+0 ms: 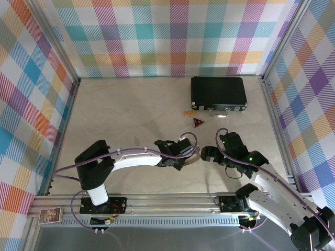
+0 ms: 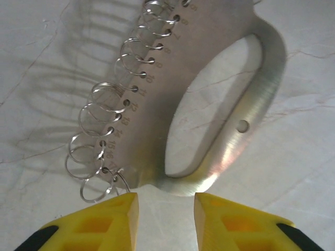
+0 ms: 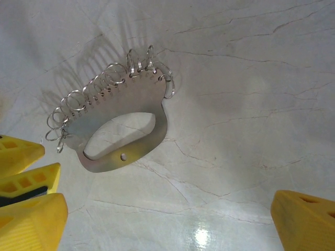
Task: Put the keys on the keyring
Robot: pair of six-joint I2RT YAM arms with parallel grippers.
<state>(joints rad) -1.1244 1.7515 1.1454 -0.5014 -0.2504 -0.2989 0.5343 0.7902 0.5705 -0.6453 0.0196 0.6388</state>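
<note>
The keyring point(image 2: 220, 68) is a flat gray metal loop with a hollow middle and a row of thin wire rings along one edge. It lies flat on the pale table between the two grippers point(image 1: 194, 158). My left gripper point(image 2: 166, 201) stands open with a narrow gap, its yellow fingertips point(image 2: 125, 206) just short of the loop's near end and only bare table between them. My right gripper point(image 3: 167, 225) is wide open, hanging over the table beside the keyring point(image 3: 133, 97). The keys are out of view.
A black rectangular case point(image 1: 218, 94) lies at the back right. In front of it are a small tan tag point(image 1: 189, 112) and a dark red triangular tag point(image 1: 198, 123). Checked walls close in the table on three sides.
</note>
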